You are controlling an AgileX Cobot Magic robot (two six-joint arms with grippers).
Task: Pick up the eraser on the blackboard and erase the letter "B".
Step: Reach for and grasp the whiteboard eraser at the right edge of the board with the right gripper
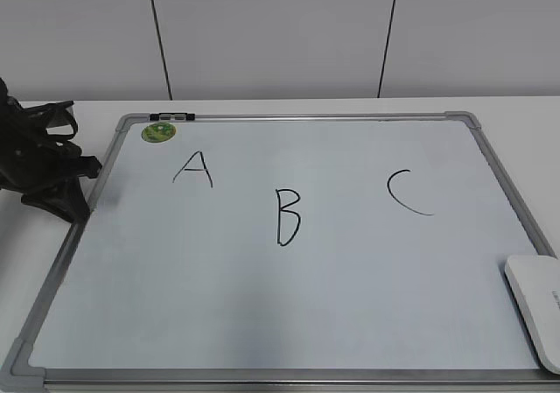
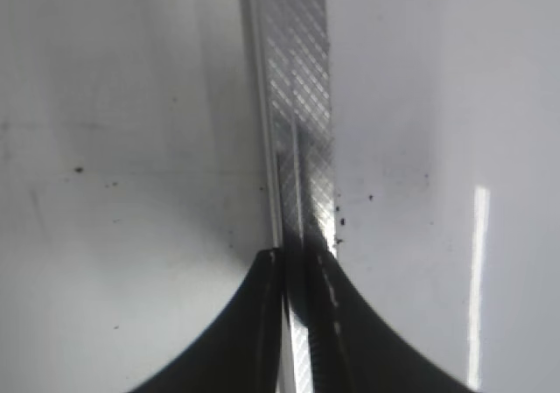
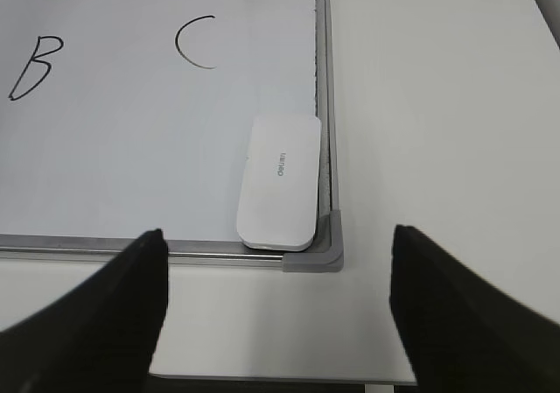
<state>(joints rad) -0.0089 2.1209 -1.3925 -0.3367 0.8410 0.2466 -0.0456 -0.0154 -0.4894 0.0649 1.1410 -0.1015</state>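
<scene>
The blackboard [image 1: 350, 314] is a white board in a grey frame, lying flat on the table. The black letter "B" [image 1: 288, 217] is drawn near its middle, between "A" [image 1: 193, 169] and "C" [image 1: 408, 192]. The white eraser [image 1: 538, 306] lies in the board's near right corner; in the right wrist view it [image 3: 279, 182] sits beside the frame corner, with "B" [image 3: 33, 67] at far left. My right gripper [image 3: 278, 310] is open and empty, over bare table short of the eraser. My left gripper [image 2: 302, 275] is shut, its tips over the board's left frame [image 2: 297, 87]; it [image 1: 74, 187] rests at the board's left edge.
A small green round magnet [image 1: 158, 132] sits at the board's far left corner beside a black clip [image 1: 171, 115]. White table [image 3: 437, 104] surrounds the board; its near edge [image 3: 280, 377] runs just below my right gripper. A white panelled wall stands behind.
</scene>
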